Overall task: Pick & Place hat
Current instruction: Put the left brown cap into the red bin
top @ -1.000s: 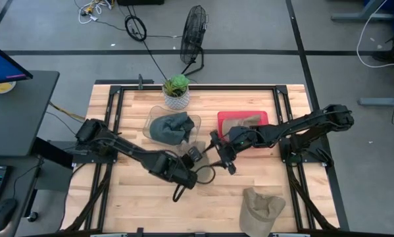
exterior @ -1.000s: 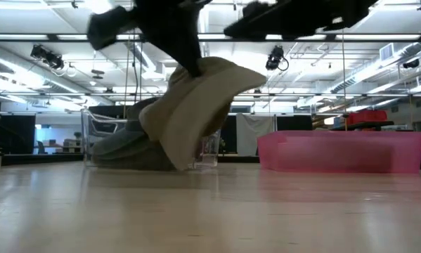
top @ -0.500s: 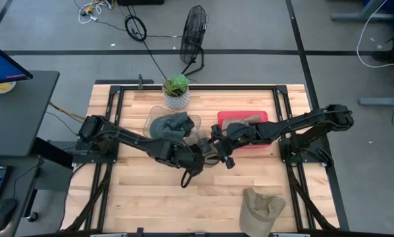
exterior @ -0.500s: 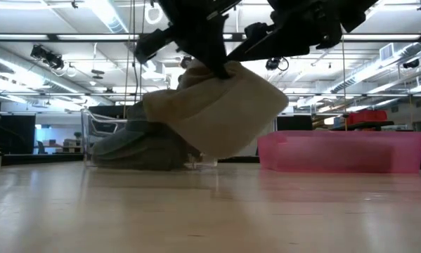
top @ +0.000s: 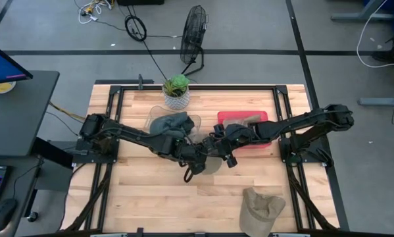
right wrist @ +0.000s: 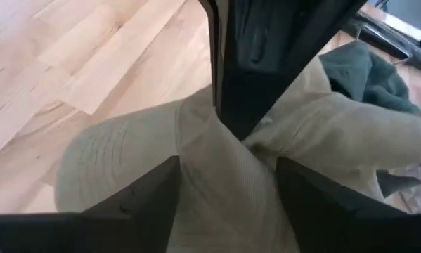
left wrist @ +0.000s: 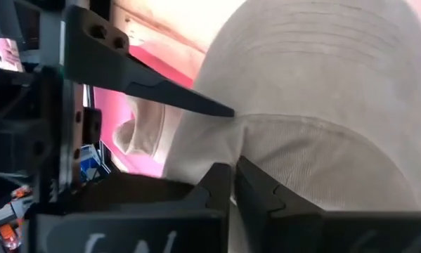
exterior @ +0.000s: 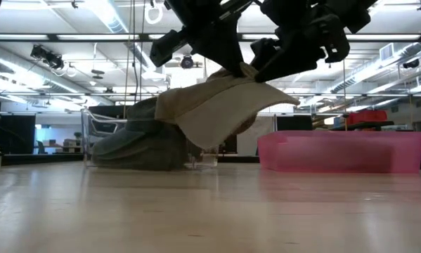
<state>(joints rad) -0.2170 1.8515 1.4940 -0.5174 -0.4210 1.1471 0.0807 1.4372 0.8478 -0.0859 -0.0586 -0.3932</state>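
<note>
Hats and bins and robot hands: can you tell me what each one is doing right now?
Held tan hat: up off the table, pinched by the left gripper.
Left gripper: shut on that hat.
Right gripper: closing on the same hat.
Second tan hat: lying on the table's near edge, untouched.
Grey hat: sitting in the clear bin.
Pink bin: on the table, something tan inside.

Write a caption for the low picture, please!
The left gripper holds a tan hat above the table as the right closes on it.
</note>
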